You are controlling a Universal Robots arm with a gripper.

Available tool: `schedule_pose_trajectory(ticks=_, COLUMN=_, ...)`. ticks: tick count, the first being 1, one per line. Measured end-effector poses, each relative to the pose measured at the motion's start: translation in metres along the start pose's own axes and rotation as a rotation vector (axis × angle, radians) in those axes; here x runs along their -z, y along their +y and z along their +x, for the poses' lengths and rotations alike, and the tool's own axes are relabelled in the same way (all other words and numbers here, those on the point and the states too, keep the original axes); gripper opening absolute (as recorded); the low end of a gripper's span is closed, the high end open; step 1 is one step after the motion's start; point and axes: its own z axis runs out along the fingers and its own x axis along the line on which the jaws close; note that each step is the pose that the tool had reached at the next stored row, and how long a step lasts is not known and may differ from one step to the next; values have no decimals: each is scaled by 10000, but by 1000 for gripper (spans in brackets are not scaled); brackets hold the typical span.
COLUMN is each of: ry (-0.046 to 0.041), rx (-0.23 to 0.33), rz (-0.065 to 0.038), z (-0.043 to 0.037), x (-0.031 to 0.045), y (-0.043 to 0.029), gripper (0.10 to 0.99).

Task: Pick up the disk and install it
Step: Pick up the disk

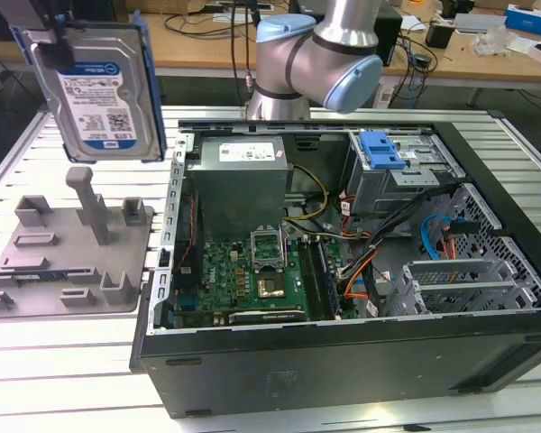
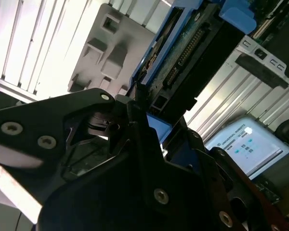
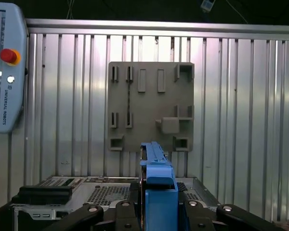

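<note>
We find the gripper (image 3: 156, 214) closed on the disk (image 3: 156, 175). In the first wrist view its black, screw-studded fingers (image 3: 127, 216) press against both sides of the blue plastic bracket, which is seen edge-on.

In the exterior view the disk (image 1: 99, 86) hangs in the air, clear above the fixture plate (image 1: 72, 257). It is a flat silver-metal rectangle with a white-and-blue label, framed in blue. Its long axis runs close to vertical with a slight tilt, and the label face is turned toward that camera. It is gripped at its upper end. In the second wrist view we note its circuit-board side, with a row of connector pins.

The fixture plate is matte grey, square and moulded with raised blocks, slots and one upright post (image 1: 90, 203). It lies flat on a ribbed aluminium table (image 1: 63, 379).

Just beside the plate, on the exterior view's right, sits an open black steel computer case (image 1: 343, 361) with a green motherboard (image 1: 243, 275) exposed inside.
</note>
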Motion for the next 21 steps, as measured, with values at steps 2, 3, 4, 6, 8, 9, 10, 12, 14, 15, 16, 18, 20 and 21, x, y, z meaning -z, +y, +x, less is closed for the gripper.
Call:
schedule_pose_trajectory(ticks=2, ry=0, rx=-3, rz=-4, z=41, x=1, y=-72, gripper=365)
schedule_pose_trajectory(ticks=3, ry=0, rx=-1, rz=-8, z=64, x=1, y=-112, gripper=365)
schedule_pose_trajectory(ticks=4, ry=1, rx=-1, rz=-11, z=86, x=2, y=-152, gripper=365)
schedule_pose_trajectory(ticks=6, ry=-1, rx=-1, rz=-15, z=131, x=2, y=-230, gripper=365)
schedule_pose_trajectory(ticks=8, ry=0, rx=-2, rz=-25, z=204, x=5, y=-362, gripper=365)
schedule_pose_trajectory(ticks=9, ry=0, rx=-2, rz=-31, z=248, x=5, y=-441, gripper=365)
schedule_pose_trajectory(ticks=10, ry=-2, rx=0, rz=-35, z=293, x=5, y=-522, gripper=365)
schedule_pose_trajectory(ticks=12, ry=-1, rx=-2, rz=-42, z=338, x=7, y=-601, gripper=365)
schedule_pose_trajectory(ticks=14, ry=-2, rx=-2, rz=-49, z=396, x=8, y=-704, gripper=365)
schedule_pose_trajectory(ticks=15, ry=-1, rx=-1, rz=-52, z=417, x=8, y=-742, gripper=365)
schedule_pose_trajectory(ticks=16, ry=-1, rx=0, rz=-55, z=444, x=9, y=-790, gripper=365)
schedule_pose_trajectory(ticks=18, ry=-1, rx=0, rz=-62, z=494, x=10, y=-879, gripper=365)
schedule_pose_trajectory(ticks=20, ry=-2, rx=-2, rz=-68, z=540, x=11, y=-961, gripper=365)
schedule_pose_trajectory(ticks=21, ry=-2, rx=0, rz=-70, z=563, x=11, y=-1002, gripper=365)
